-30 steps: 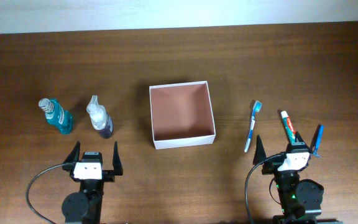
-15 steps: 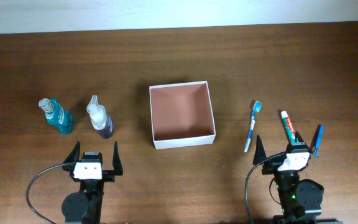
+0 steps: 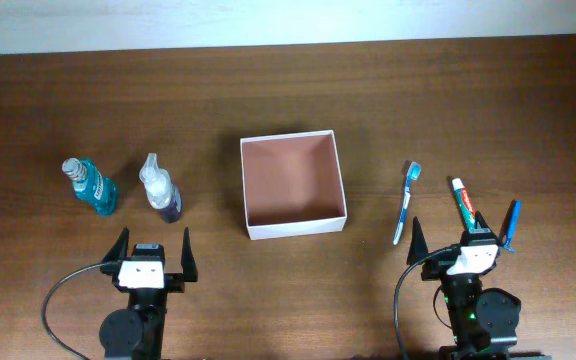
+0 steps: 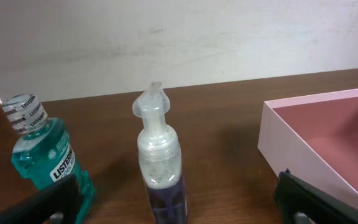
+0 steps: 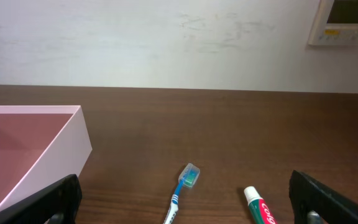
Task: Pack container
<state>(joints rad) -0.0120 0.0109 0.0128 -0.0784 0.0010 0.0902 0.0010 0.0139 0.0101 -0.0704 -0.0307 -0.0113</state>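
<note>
- No movement since a second ago: same spots for both arms and for every item on the tabletop [image 3: 268,90].
- Spread wide and holding nothing: left claw [image 3: 153,240], parked at the near edge just behind the pump bottle [image 3: 160,190] and the teal mouthwash bottle [image 3: 93,186], both standing.
- Likewise spread and holding nothing: right claw [image 3: 449,238], raised at the near edge, with the toothpaste tube [image 3: 464,205] just ahead, the blue toothbrush [image 3: 406,203] to its left and a slim blue item [image 3: 510,225] to its right, too small to name.
- Mid-tabletop, between the two groups: container [image 3: 296,229], lidless, nothing inside.
- Judged as the very start: packing not yet begun, no first item picked.
- Likely next: reach forward to a near item and close on it. For the standing pump bottle, a grip around the body; for the flat toothbrush, a low pinch at the tabletop.
- Then lift clear of the white wall and release inside.
</note>
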